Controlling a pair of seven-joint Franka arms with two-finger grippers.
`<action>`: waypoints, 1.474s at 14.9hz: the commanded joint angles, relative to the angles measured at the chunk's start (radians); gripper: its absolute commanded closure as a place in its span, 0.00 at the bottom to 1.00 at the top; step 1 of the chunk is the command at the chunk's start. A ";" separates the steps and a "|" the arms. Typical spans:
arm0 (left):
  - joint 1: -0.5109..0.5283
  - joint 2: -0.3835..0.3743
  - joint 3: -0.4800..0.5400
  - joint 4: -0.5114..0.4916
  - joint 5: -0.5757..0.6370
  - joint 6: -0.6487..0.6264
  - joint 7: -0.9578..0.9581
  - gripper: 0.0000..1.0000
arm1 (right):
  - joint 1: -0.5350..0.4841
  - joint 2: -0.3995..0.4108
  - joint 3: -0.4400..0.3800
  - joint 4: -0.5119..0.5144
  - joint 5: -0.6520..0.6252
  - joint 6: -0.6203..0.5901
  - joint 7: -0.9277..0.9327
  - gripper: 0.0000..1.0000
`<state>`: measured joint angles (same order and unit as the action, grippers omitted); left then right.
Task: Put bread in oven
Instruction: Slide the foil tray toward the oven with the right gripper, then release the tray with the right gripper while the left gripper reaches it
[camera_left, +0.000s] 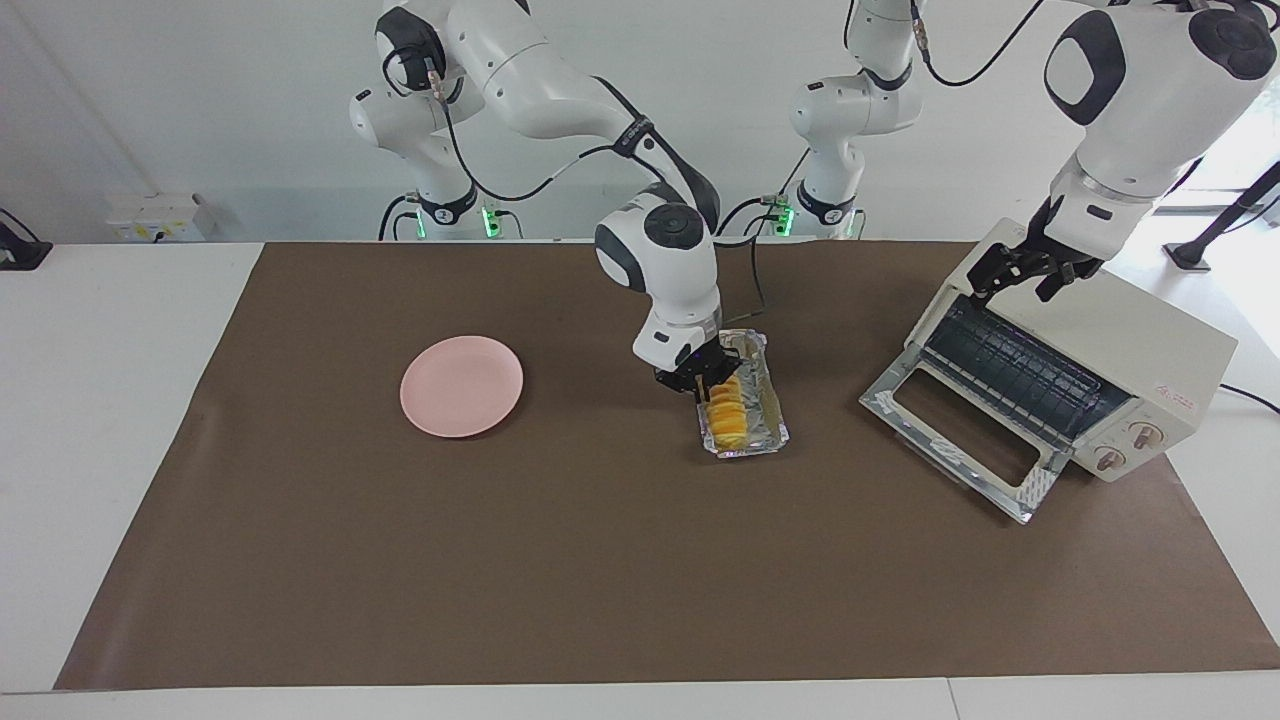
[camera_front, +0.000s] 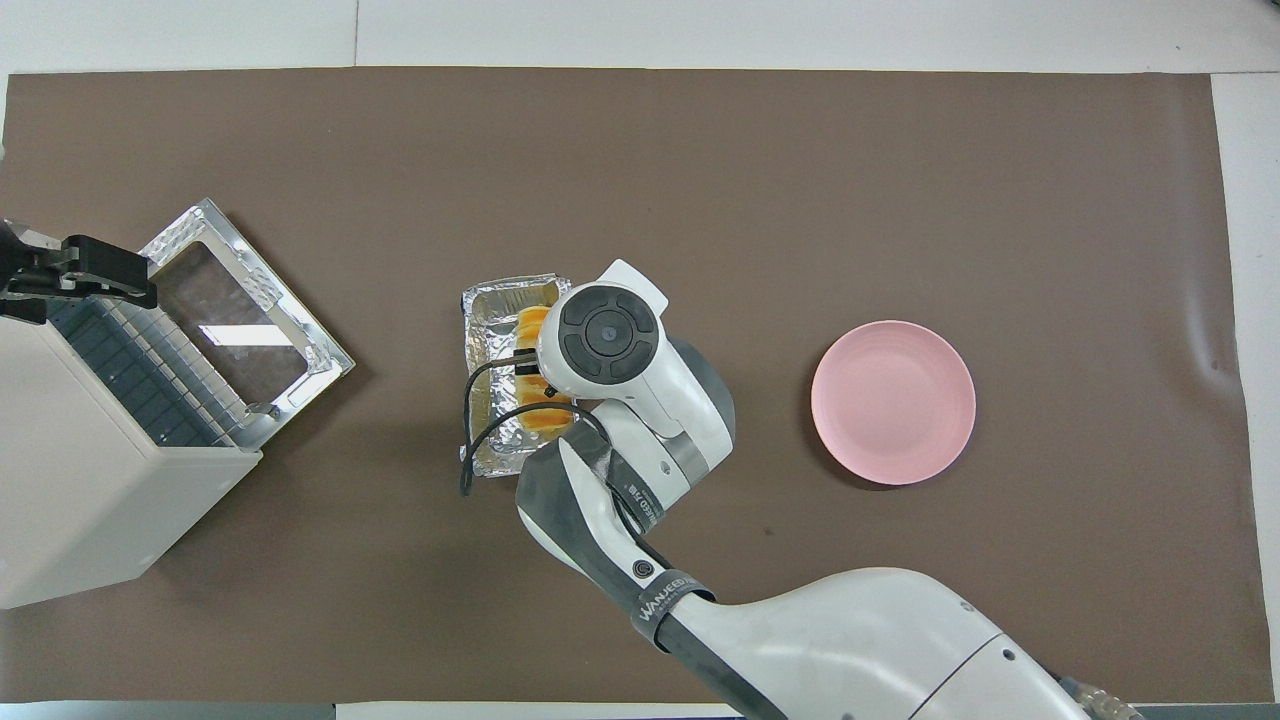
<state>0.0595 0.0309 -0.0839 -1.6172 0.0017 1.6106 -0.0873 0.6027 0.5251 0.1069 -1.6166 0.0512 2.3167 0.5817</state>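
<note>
Partly the right tool (camera_left: 705, 385) hides the bread (camera_left: 727, 416).

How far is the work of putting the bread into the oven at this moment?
Done: the oven door is down, and the left gripper waits over the oven's top edge. In hand: the right gripper is at the bread, which lies in the foil tray between the pink plate and the oven. Left: carry the bread to the rack and release it.

Right arm reaches out, wrist bent down, its tool (camera_left: 706, 383) pointing at the counter (camera_left: 600, 560). Left arm waits, tool (camera_left: 1030, 270) raised.
</note>
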 joint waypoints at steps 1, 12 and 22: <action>0.002 -0.017 0.003 -0.009 -0.011 -0.011 -0.006 0.00 | 0.000 -0.033 -0.001 -0.029 -0.005 0.000 0.038 0.00; -0.038 -0.019 -0.004 -0.009 -0.011 -0.009 -0.006 0.00 | -0.303 -0.168 -0.027 0.130 -0.005 -0.411 -0.288 0.00; -0.249 -0.006 -0.004 -0.021 -0.011 0.069 -0.138 0.00 | -0.558 -0.303 -0.029 0.107 -0.007 -0.558 -0.694 0.00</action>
<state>-0.1025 0.0314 -0.1007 -1.6184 0.0004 1.6346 -0.1476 0.0692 0.2834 0.0658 -1.4730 0.0506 1.7987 -0.0724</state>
